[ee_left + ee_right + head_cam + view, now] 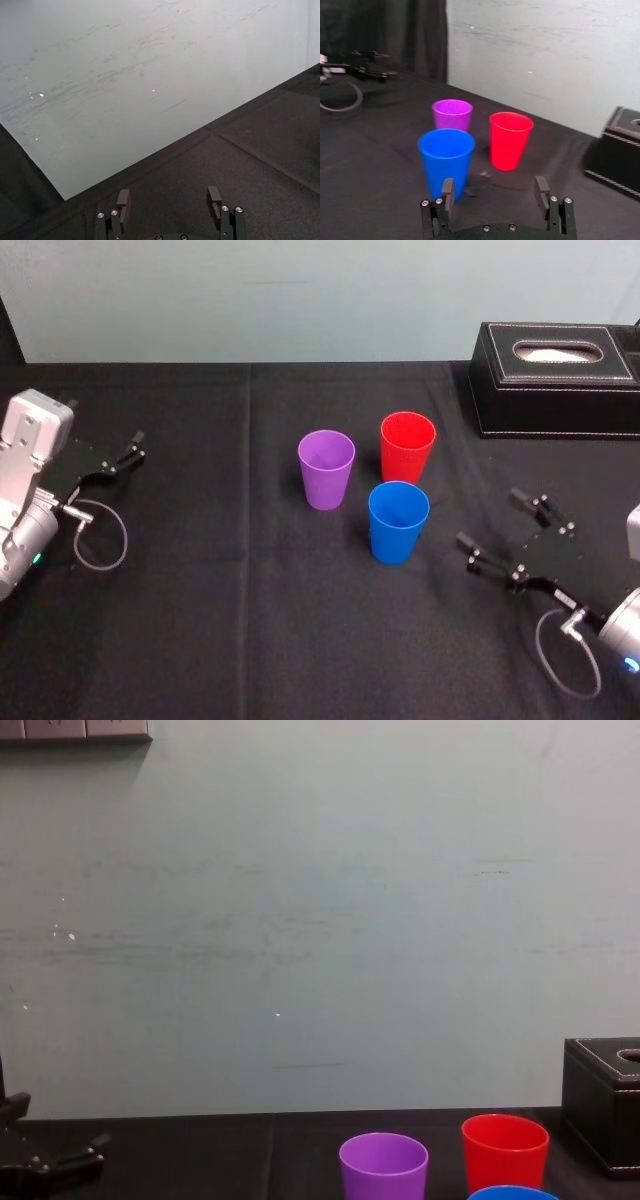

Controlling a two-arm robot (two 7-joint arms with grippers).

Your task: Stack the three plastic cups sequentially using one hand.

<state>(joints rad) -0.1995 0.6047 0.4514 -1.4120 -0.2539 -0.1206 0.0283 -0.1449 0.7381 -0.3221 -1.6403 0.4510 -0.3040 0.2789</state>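
Three plastic cups stand upright and apart mid-table: a purple cup (326, 469) (452, 114) (383, 1166) on the left, a red cup (407, 446) (510, 140) (505, 1152) behind right, and a blue cup (398, 521) (446, 160) (512, 1193) nearest me. My right gripper (492, 525) (492, 192) hovers open to the right of the blue cup, nothing between its fingers. At the table's left edge my left gripper (133, 448) (169, 200) rests open and empty, well away from the cups.
A black stitched tissue box (556, 378) (617, 150) (604, 1104) stands at the back right. A pale wall (300, 920) rises behind the black-clothed table (250, 640).
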